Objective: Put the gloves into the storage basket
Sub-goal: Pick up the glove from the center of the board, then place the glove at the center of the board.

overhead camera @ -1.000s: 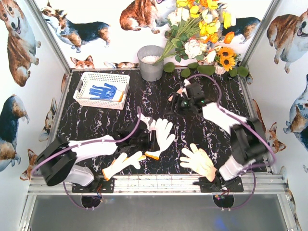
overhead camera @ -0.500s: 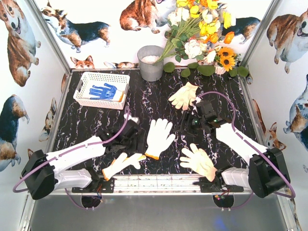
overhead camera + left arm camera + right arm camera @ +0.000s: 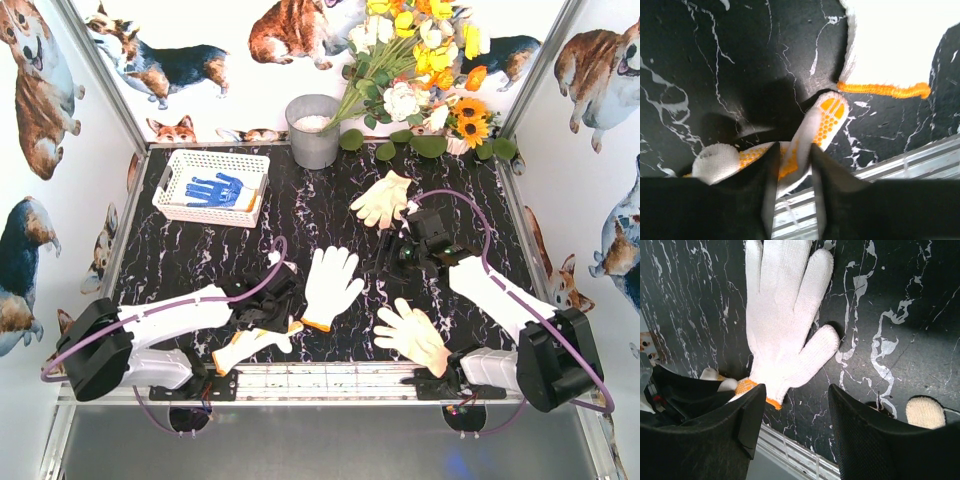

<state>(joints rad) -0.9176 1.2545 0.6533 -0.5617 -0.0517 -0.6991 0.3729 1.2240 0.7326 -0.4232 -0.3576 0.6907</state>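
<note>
The white lattice storage basket (image 3: 166,190) stands at the back left with a blue-patterned glove (image 3: 215,190) inside. My left gripper (image 3: 275,316) is low at the front, shut on a white glove with orange dots (image 3: 243,344); the left wrist view shows my gripper (image 3: 794,161) pinching the glove's folded fabric (image 3: 827,117). A white glove with an orange cuff (image 3: 331,283) lies flat at centre and also shows in the right wrist view (image 3: 785,325). A cream glove (image 3: 384,199) lies at the back right. A yellowish glove (image 3: 412,335) lies front right. My right gripper (image 3: 403,256) is open and empty (image 3: 796,396).
A grey metal bucket (image 3: 313,130) and a bunch of flowers (image 3: 420,60) stand at the back. The metal rail (image 3: 330,378) runs along the table's near edge, just in front of the left gripper. Side walls enclose the table.
My right gripper drew back from the cream glove at the back right towards the front. My left gripper moved from the white glove towards the front edge and closed on the orange-dotted glove.
</note>
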